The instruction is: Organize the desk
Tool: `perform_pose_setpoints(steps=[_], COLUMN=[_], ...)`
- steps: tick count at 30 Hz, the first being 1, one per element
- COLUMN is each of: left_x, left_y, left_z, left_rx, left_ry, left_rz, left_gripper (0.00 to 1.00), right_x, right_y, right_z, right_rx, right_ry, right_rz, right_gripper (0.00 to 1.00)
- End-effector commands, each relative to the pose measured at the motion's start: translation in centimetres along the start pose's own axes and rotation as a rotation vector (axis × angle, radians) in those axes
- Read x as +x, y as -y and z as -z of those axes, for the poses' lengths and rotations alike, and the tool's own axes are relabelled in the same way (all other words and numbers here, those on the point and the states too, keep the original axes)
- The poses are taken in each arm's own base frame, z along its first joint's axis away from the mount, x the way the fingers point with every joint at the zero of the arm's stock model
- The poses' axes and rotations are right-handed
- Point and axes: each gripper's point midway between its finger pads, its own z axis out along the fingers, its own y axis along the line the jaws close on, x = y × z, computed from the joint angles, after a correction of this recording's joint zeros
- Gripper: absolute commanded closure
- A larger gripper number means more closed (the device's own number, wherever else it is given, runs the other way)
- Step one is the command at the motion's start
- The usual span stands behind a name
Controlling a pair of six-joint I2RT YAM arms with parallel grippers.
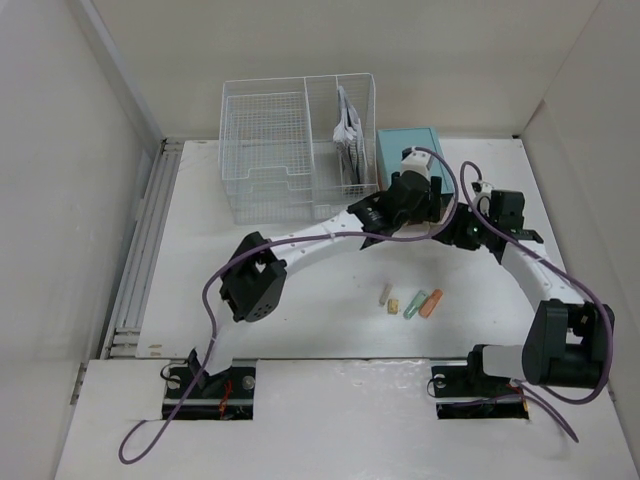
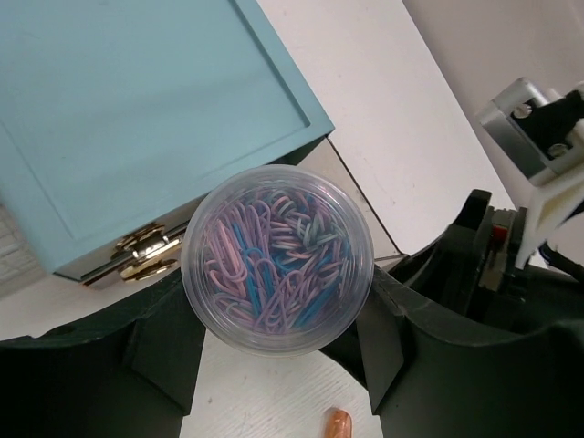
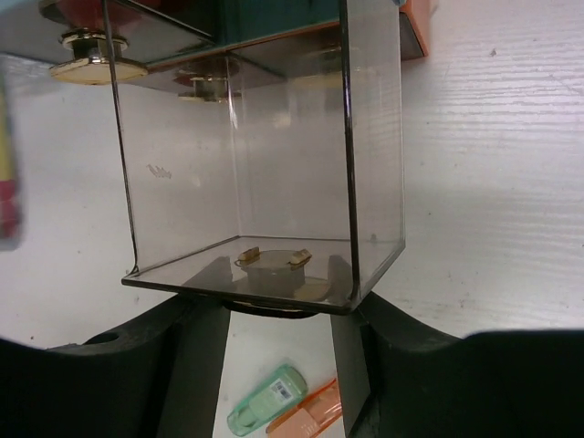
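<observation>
- The left gripper's dark fingers clenched a clear round tub from both sides. The tub was upright, packed with pink, blue and white paper clips.
- The tub hung just in front of the teal drawer box, near its gold knobs, in the left wrist view.
- The right gripper sat at the front of a clear drawer pulled out of the same box. Its fingers flanked the drawer's knob. Whether they gripped it could not be told through the glossy front.
- A green pen-like item and an orange one lay side by side below that drawer.
- From above, both arms met in front of the teal box at the back of the desk, right of centre.
- The white desk stretched from the arm bases to the back wall. A white wire rack stood at its far edge beside the box.
- Two small pale pieces lay left of the green and orange items, near mid-desk.
</observation>
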Motion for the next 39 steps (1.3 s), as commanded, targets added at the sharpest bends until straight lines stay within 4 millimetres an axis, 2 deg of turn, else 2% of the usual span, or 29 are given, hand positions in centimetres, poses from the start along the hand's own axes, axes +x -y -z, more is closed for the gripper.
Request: perform_pose_setpoints(steps=[1, 2, 4, 6, 9, 10, 11, 12, 14, 15, 17, 20, 21, 26, 32, 33, 35, 36, 38, 39], left_x=[-4.1, -4.5, -4.0, -4.7, -4.9, -4.3, -4.8, -4.5, -5.0, -4.4, -4.7, -4.0, -4.3, -3.2, -3.4, -3.4, -3.3, -3.1, -2.9, -2.9], left_y=[2.6, 2.8, 2.9, 2.9, 3.3, 3.3, 3.5, 2.8, 3.4, 3.3, 3.7, 3.0, 3.2, 3.1, 3.3, 2.7, 2.6, 2.5, 2.4, 2.4], left_z=[0.5, 0.6, 0.1, 0.1, 0.0, -0.3, -0.2, -0.8, -0.8, -1.1, -1.2, -1.9, -1.8, -2.4, -3.3, -3.4, -3.6, -3.6, -3.6, -3.6], left_rx=[0.082, 0.087, 0.093, 0.101, 0.117, 0.12, 0.125, 0.112, 0.132, 0.136, 0.147, 0.138, 0.143, 0.152, 0.174, 0.161, 0.158, 0.153, 0.149, 0.149], left_ry=[0.074, 0.082, 0.071, 0.08, 0.083, 0.069, 0.078, 0.073, 0.079, 0.065, 0.066, 0.05, 0.057, 0.031, 0.031, 0.026, 0.02, 0.012, 0.005, 0.004], left_rz=[-0.007, -0.005, -0.007, -0.011, -0.009, -0.012, -0.01, -0.01, -0.007, -0.01, -0.009, -0.011, -0.009, -0.014, -0.011, -0.01, -0.011, -0.012, -0.014, -0.014], left_gripper=[1.0, 1.0, 1.0, 1.0, 1.0, 1.0, 1.0, 1.0, 1.0, 1.0, 1.0, 1.0, 1.0, 1.0, 1.0, 0.99, 0.92, 0.85, 0.6, 0.58], right_x=[1.1, 1.5, 1.6, 1.6, 2.2, 2.1, 2.3, 2.3, 2.8, 2.7, 2.9, 3.1, 3.3, 3.6, 3.6, 3.6, 3.6, 3.6, 3.3, 3.3], right_y=[-0.7, -0.6, -0.4, -0.4, -0.9, -1.1, -1.1, -1.1, -1.1, -1.0, -1.0, -1.4, -1.4, -1.7, -1.8, -1.8, -1.8, -1.8, -1.8, -1.8], right_z=[0.9, 0.9, 1.0, 1.0, 1.2, 1.4, 1.4, 1.4, 1.7, 1.8, 1.9, 2.1, 2.2, 2.3, 2.3, 2.3, 2.3, 2.3, 2.4, 2.4], right_rx=[-0.053, -0.052, -0.055, -0.055, -0.084, -0.097, -0.096, -0.096, -0.093, -0.1, -0.099, -0.124, -0.123, -0.142, -0.152, -0.152, -0.152, -0.152, -0.156, -0.156], right_ry=[-0.029, -0.037, -0.042, -0.042, -0.068, -0.061, -0.069, -0.069, -0.086, -0.083, -0.092, -0.095, -0.104, -0.115, -0.116, -0.116, -0.116, -0.116, -0.104, -0.104], right_rz=[0.045, 0.041, 0.041, 0.041, 0.039, 0.055, 0.051, 0.051, 0.054, 0.06, 0.055, 0.073, 0.068, 0.079, 0.079, 0.079, 0.079, 0.079, 0.077, 0.077], right_gripper=[0.85, 0.86, 0.86, 0.86, 0.86, 0.86, 0.86, 0.86, 0.86, 0.86, 0.86, 0.86, 0.86, 0.86, 0.86, 0.86, 0.86, 0.86, 0.86, 0.86])
